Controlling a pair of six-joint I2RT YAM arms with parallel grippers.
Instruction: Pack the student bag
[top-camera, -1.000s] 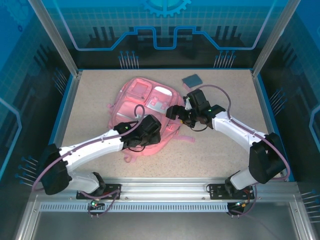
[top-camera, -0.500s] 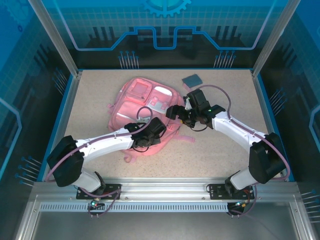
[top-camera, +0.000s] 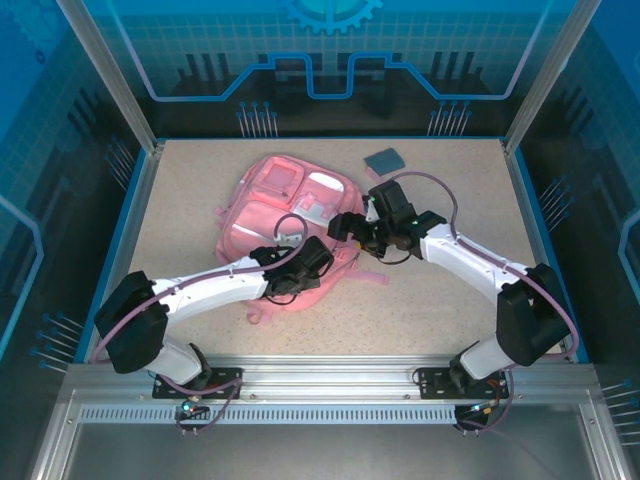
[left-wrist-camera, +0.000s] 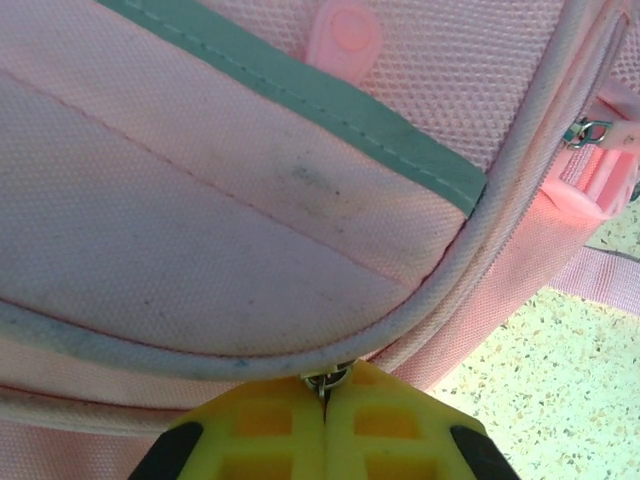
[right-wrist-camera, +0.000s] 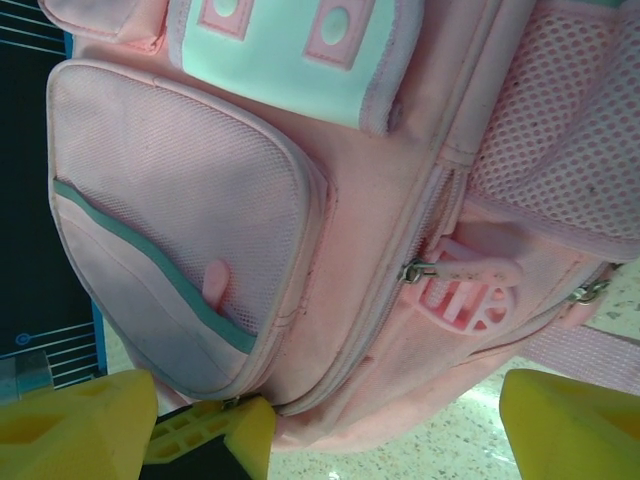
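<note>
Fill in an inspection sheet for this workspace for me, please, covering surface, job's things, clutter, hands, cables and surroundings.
Surface: speckled beige table, no spills seen.
Job's things: pink student bag lying front up mid-table.
Clutter: flat dark blue book beyond the bag, apart from it.
Hands: left hand shut on a zip pull at the bag's edge; right hand open at the bag's side, holding nothing.
Cables: purple cables run along both arms; one loops above the bag.
Surroundings: aluminium frame with blue panels.

The table top (top-camera: 180, 190) is beige and speckled, with a blue border. Blue panels (top-camera: 330, 60) with line patterns stand behind, between aluminium posts (top-camera: 108, 75).
</note>
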